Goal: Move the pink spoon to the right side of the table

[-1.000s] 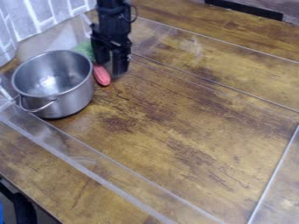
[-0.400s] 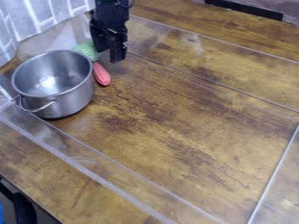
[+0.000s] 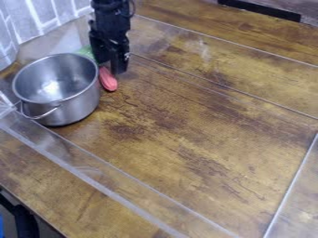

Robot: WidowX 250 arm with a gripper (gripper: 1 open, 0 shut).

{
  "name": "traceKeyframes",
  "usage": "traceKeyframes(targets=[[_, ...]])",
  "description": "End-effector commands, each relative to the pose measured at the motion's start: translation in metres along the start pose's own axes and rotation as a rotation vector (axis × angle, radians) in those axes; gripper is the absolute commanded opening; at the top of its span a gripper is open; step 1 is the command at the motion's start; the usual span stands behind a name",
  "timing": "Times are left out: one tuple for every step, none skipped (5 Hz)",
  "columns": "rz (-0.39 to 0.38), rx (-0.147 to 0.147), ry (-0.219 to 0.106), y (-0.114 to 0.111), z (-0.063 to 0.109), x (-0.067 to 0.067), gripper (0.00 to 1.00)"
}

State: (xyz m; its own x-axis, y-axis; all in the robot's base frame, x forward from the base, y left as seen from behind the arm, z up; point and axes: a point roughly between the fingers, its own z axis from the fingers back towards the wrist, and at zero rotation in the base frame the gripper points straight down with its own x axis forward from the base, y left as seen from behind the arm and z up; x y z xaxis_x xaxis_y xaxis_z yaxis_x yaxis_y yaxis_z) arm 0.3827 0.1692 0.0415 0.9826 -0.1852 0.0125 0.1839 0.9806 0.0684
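Toward the far left corner of the table we are seeing the gripper hanging low, its black body rising out of the top of the view. Its fingertips are sitting right at the upper end of the pink spoon, which is lying flat on the wood with its lower end pointing toward us. We cannot tell whether the jaws are spread or pressed together, nor whether they are touching the spoon, since the dark fingers are blurring into one mass.

Just to the left of the spoon, the steel pot is standing upright, its rim close beside the spoon but apart from it, and its handle is reaching toward the near left edge. Behind the gripper a light green object is peeking out, mostly hidden by the black fingers. A pale tiled wall is closing off the far left corner. Clear glossy strips are running across the planks, and the wide right part of the wood is lying beyond them.

Compared with a second ago, the gripper is sitting slightly further left and lower, so that less of the spoon is showing below the fingertips. The spoon and the pot are resting where they were.
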Motion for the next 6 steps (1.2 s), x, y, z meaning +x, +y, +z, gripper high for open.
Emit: traceKeyframes(targets=[[0.026,0.036,-0.043,0.022,0.014,-0.011,0.00],[0.022,0.037,-0.041,0.029,0.008,-0.019,0.00],[0.033,0.040,-0.037,0.038,0.019,-0.016,0.00],[0.043,0.043,-0.032,0.043,0.030,-0.013,0.00],[0.061,0.041,-0.026,0.037,0.025,-0.016,0.00],[0.081,0.030,-0.017,0.025,0.021,-0.013,0.00]])
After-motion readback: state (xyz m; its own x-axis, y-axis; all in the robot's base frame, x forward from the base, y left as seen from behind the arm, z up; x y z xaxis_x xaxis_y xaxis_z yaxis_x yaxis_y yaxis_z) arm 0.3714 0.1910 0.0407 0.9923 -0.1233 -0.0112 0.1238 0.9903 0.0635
